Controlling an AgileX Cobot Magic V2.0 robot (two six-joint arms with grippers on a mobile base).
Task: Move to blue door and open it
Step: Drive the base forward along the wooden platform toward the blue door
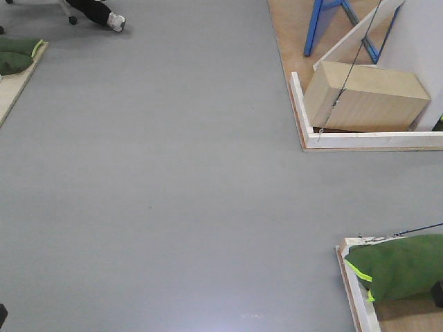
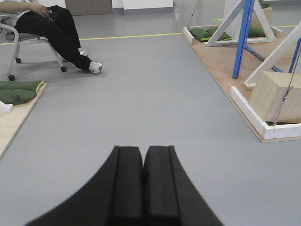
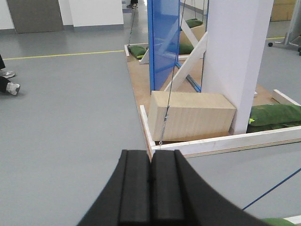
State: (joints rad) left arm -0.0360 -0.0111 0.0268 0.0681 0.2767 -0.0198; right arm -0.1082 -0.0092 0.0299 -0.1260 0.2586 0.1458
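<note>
The blue door (image 3: 162, 42) is a glossy blue panel standing on a wooden platform, ahead and a little right in the right wrist view. It is seen at a slant, left of a white pillar (image 3: 235, 61). My right gripper (image 3: 150, 155) is shut and empty, low over the grey floor, well short of the door. In the left wrist view my left gripper (image 2: 143, 153) is also shut and empty, and a blue upright (image 2: 243, 42) stands far right. The front view catches only blue bars (image 1: 317, 28) at its top edge.
A pale wooden box (image 3: 193, 115) sits inside the platform's white kerb (image 3: 225, 141), with a thin cord (image 3: 168, 99) tied down beside it. Green sandbags (image 3: 277, 115) and white braces (image 3: 188, 61) surround the door. A seated person (image 2: 47, 28) is far left. Another sandbag (image 1: 398, 266) lies near right.
</note>
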